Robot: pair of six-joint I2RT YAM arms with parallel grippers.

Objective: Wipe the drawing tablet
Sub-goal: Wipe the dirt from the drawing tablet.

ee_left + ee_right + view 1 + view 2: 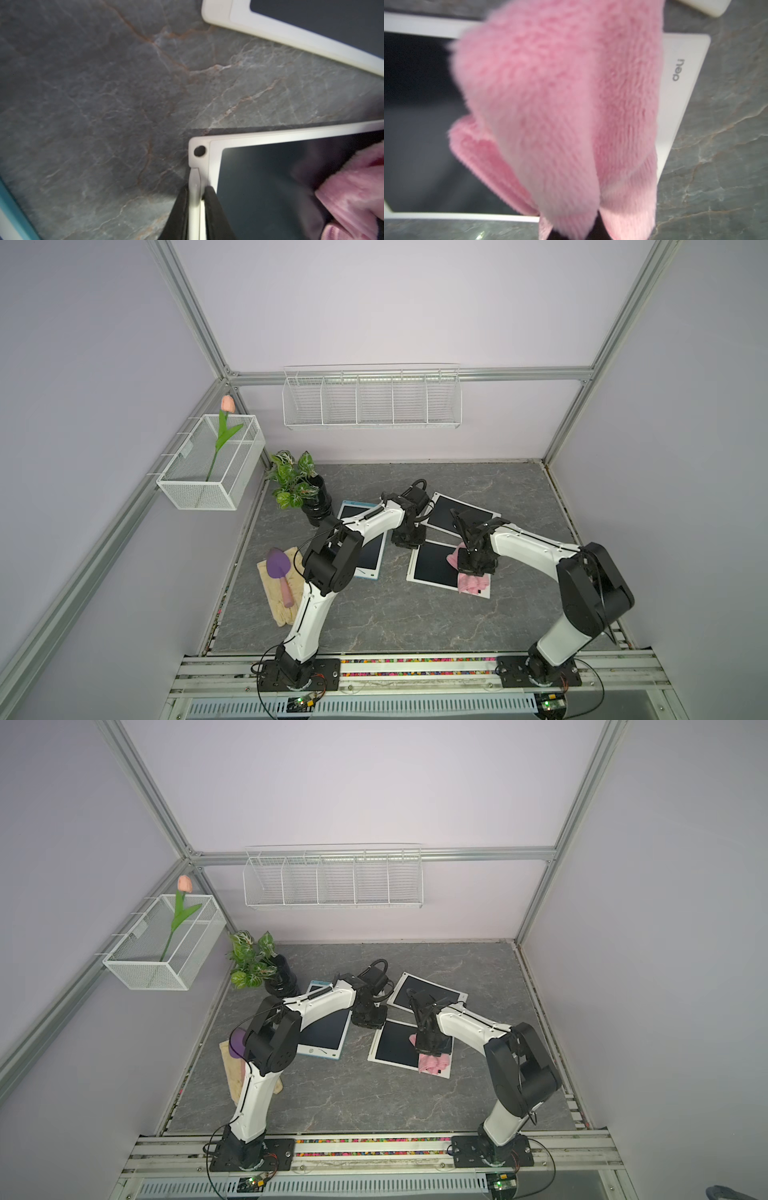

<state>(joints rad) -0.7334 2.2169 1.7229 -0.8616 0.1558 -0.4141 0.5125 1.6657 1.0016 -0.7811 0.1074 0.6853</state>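
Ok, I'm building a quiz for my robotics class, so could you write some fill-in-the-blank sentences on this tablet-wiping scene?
1. The right gripper is shut on a ____ cloth.
2. That cloth lies on a tablet whose frame is ____.
3. The purple trowel lies on a pair of beige ____.
4. In all, ____ tablets lie on the table.

Missing words: pink; white; gloves; three.
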